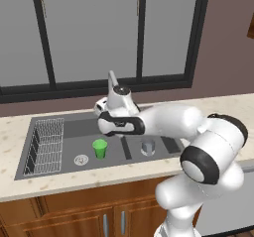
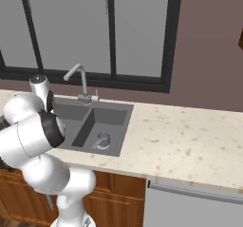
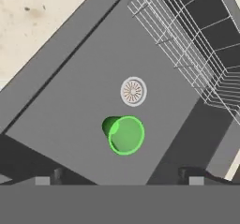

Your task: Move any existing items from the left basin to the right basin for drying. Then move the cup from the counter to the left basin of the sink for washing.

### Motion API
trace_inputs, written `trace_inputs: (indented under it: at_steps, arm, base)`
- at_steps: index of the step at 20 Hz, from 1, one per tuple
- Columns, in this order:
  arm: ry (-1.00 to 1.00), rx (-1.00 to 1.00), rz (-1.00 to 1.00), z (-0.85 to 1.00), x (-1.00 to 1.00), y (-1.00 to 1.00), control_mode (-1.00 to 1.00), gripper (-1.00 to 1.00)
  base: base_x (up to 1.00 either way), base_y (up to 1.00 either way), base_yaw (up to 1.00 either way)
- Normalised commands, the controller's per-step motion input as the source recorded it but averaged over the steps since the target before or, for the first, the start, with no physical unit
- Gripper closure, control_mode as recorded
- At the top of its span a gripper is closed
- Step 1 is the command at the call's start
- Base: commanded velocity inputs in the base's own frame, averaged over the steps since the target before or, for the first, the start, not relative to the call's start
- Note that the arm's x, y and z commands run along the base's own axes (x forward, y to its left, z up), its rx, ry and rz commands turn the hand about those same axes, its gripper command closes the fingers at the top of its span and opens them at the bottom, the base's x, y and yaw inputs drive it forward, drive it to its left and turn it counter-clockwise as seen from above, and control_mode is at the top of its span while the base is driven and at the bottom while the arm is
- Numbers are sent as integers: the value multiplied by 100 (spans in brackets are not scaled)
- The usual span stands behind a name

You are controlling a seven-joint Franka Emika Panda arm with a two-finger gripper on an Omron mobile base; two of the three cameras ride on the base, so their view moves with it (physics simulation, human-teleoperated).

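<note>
Two basins: the sink (image 1: 30, 151) is showing a wider left basin (image 1: 74, 129) and a narrower right basin (image 2: 111, 119), with the faucet (image 2: 78, 76) at the divider.

Cup: the cup (image 1: 99, 148) is standing upright on the floor of the left basin, free of my fingers, just beside the round drain (image 1: 81, 159). In the hand view the cup (image 3: 124, 135) is sitting at about six o'clock from the drain (image 3: 133, 91), near it but not touching.

Rack: the white wire rack (image 1: 45, 144) is occupying the nine o'clock end of the left basin, well apart from the cup.

Grey cylinder: a grey metallic cylinder (image 1: 148, 146) is resting upright in the right basin; in the right base view the same cylinder (image 2: 103, 140) is standing near the basin's front wall.

Fingers: I am holding my gripper (image 3: 124, 177) spread wide and empty above the cup, one finger tip (image 3: 58, 175) at about eight o'clock of it and the other at about four o'clock.

Counter: the counter (image 2: 190, 140) is running away at three o'clock of the sink.

Progress: I am judging both halves as done, since the cylinder is standing in the right basin and the cup is standing in the left one. Only my withdrawal is remaining.
</note>
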Motion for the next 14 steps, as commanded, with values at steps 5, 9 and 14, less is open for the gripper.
trace_inputs:
  at_steps: [5,9,14]
  arm:
    - [-21,0,0,77,-56,-22,-100,-100]
    - [-23,0,6,70,-60,-32,-100,-100]
    - [-21,0,8,54,-63,-46,-100,-100]
  base:
    - [0,0,0]
    - [0,0,0]
    - [0,0,0]
